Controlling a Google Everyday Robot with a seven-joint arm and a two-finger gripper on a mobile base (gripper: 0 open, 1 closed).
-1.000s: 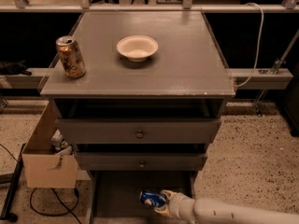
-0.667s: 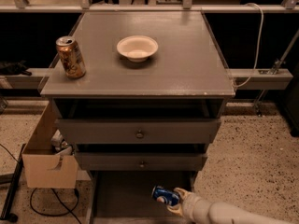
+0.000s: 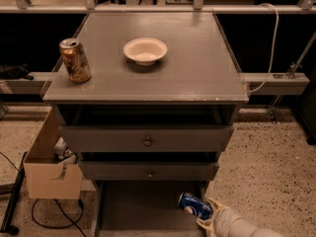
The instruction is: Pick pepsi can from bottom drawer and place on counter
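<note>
Pinching the pepsi can [image 3: 194, 205] by its right end, the gripper [image 3: 206, 213] sits low at the bottom right, its two pale fingers clamped on it. The can lies tilted on its side over the right part of the open bottom drawer [image 3: 133, 209]; I can't tell if it touches the floor. Up on the counter [image 3: 197, 68] stand a gold can [image 3: 75, 59] and a bowl [image 3: 145, 50].

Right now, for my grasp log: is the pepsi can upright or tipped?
On its side: the pepsi can lies lengthwise, gripped at one end by the tool, right side of the bottom drawer.
</note>
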